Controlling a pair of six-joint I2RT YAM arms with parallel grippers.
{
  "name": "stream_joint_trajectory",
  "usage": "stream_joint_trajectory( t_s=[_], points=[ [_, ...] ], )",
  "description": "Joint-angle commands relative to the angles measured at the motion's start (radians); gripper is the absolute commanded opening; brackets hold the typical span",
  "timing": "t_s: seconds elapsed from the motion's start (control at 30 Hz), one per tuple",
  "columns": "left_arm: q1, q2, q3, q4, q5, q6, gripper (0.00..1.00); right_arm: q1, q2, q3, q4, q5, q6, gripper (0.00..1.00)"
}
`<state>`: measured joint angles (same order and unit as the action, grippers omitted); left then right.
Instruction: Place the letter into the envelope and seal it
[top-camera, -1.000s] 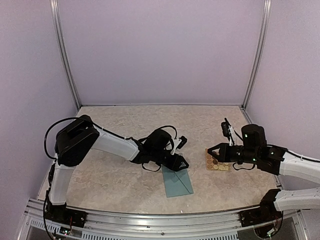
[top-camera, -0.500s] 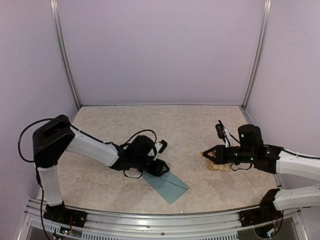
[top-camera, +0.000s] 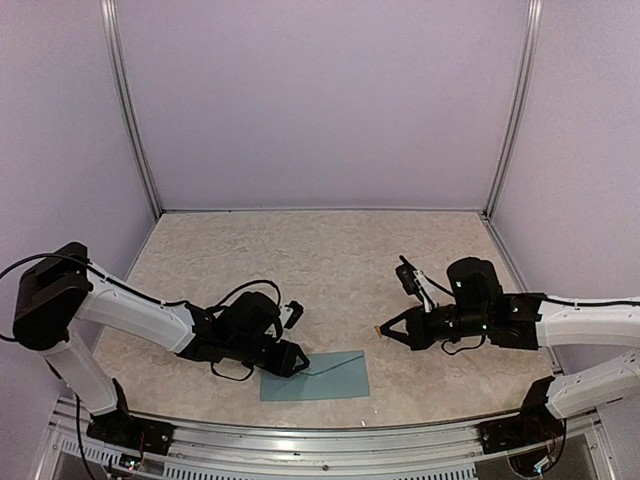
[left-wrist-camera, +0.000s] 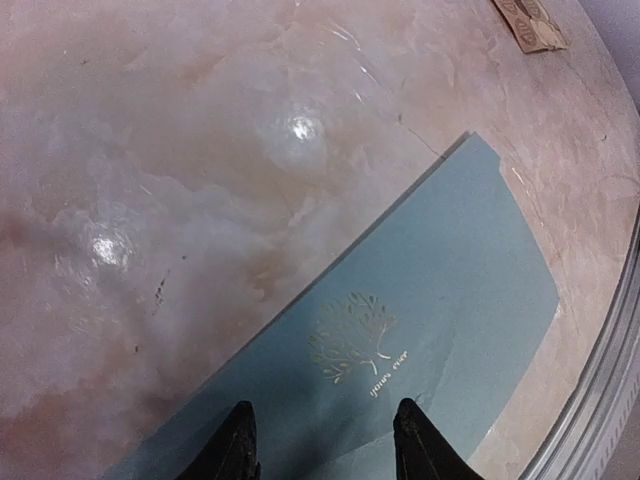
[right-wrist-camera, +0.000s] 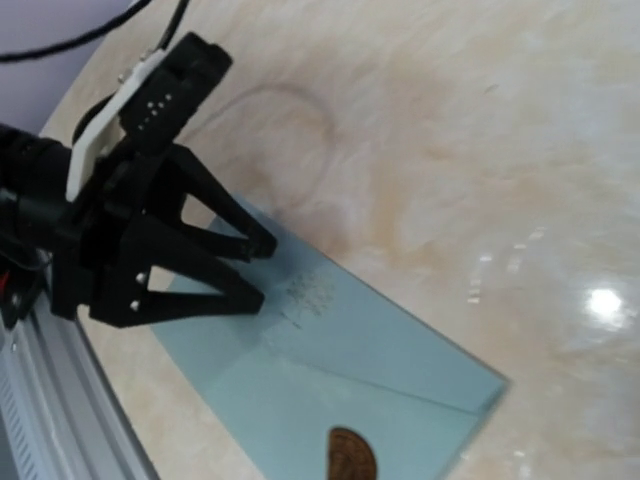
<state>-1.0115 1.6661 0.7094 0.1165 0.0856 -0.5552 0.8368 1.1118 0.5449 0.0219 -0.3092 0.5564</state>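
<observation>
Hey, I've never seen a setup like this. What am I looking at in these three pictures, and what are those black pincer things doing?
It is a robot with a left arm and a right arm, bolted to a table. The wide picture looks down from above and behind them. The other two come from a small camera on each wrist. A teal envelope lies flat near the front edge. The left fingers stand apart, tips seemingly pressing on the envelope's end. The right fingers are shut, apparently pinching a round brown sticker. A tan sticker sheet lies further off.

Left end effector (top-camera: 298, 364) spread — right end effector (top-camera: 383, 332) closed.
</observation>
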Motion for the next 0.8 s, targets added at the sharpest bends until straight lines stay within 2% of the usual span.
stream_joint_trajectory(
  t_s=[0.0,0.13,0.23,0.4,0.53,0.63,0.77],
  points=[
    [-0.047,-0.059,-0.015,-0.061,-0.004,-0.04,0.43,0.048,0.061,0.056,0.044,0.024,-0.034,0.0],
    [-0.047,-0.108,-0.004,-0.091,-0.015,-0.016,0.4,0.084,0.134,0.085,0.065,0.02,-0.033,0.0],
    [-0.038,-0.126,0.015,-0.137,-0.021,0.03,0.33,0.119,0.185,0.11,0.077,0.035,-0.034,0.0],
    [-0.019,-0.104,0.05,-0.157,0.012,0.092,0.21,0.139,0.255,0.132,0.114,0.047,-0.014,0.0],
    [-0.024,-0.075,0.066,-0.138,0.032,0.103,0.15,0.146,0.299,0.151,0.133,0.043,-0.004,0.0],
    [-0.024,-0.078,0.061,-0.124,0.046,0.101,0.14,0.149,0.327,0.17,0.138,0.036,-0.004,0.0],
    [-0.024,-0.107,0.057,-0.073,0.064,0.09,0.18,0.152,0.344,0.189,0.133,0.035,-0.009,0.0]
  ],
)
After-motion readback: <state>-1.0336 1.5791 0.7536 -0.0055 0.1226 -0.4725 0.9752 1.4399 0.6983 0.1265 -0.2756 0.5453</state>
